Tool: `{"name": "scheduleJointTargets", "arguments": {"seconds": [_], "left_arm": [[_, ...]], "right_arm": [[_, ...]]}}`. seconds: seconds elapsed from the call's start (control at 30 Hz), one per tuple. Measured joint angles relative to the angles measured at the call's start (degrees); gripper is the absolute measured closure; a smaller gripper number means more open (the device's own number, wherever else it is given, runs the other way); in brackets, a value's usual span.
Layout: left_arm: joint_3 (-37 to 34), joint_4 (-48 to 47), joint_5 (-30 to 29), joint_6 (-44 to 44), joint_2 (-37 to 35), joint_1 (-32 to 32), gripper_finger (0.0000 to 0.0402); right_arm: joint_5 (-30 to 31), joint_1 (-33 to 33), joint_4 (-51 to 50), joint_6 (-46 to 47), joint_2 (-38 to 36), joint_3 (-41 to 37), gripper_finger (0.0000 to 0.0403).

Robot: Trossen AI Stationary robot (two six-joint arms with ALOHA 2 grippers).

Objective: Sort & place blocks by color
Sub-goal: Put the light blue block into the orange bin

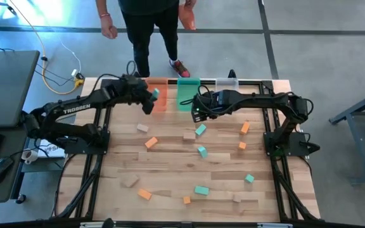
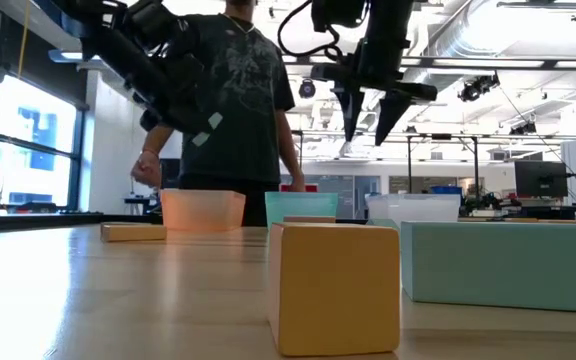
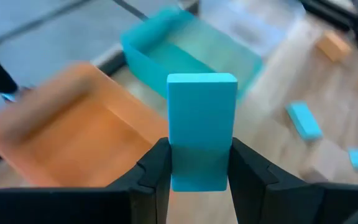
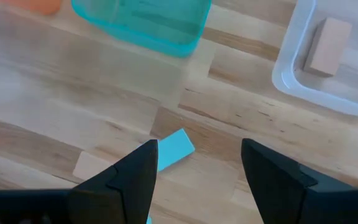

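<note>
My left gripper [image 1: 149,100] is shut on a teal block [image 3: 202,124] and holds it in the air over the orange tray [image 1: 158,101], next to the green tray [image 1: 187,94]. My right gripper [image 4: 197,163] hangs open above the table, near the green tray's front. A teal block [image 4: 169,150] lies flat on the wood below its fingers, which do not touch it. More teal, orange and tan blocks, such as an orange one [image 1: 151,143] and a teal one [image 1: 201,190], lie scattered on the tabletop. My left gripper pinches the teal block's two long sides at its near end [image 3: 199,171] between its two fingers [image 3: 157,171]. The fingers slant down from the table's left side and lie along the block, whose free end [image 3: 202,84] sticks out ahead. It is lifted clear.
A clear tray [image 4: 328,81] at the far edge holds a tan block [image 4: 328,43]. A person [image 1: 151,25] stands behind the table's far edge. In the low view an orange block [image 2: 333,285] and a teal block [image 2: 498,262] lie at the near edge.
</note>
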Motion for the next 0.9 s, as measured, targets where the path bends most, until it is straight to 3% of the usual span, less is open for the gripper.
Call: {"name": "scheduleJointTargets", "arguments": {"seconds": [0.27, 0.5, 0.9], "left_arm": [[0.0, 2.4, 0.3, 0.4, 4.6, 6.9, 0.0304], [0.4, 2.2, 0.7, 0.5, 10.6, 7.9, 0.0304], [11.5, -6.2, 0.2, 2.5, 23.6, 7.9, 0.0303]], "right_arm": [[0.1, -2.5, 2.6, -7.6, 0.0, 0.0, 0.0183], [0.3, -5.1, 4.2, -9.9, 0.0, 0.0, 0.0183], [-1.6, -8.0, 4.1, -9.7, 0.0, 0.0, 0.0183]]}}
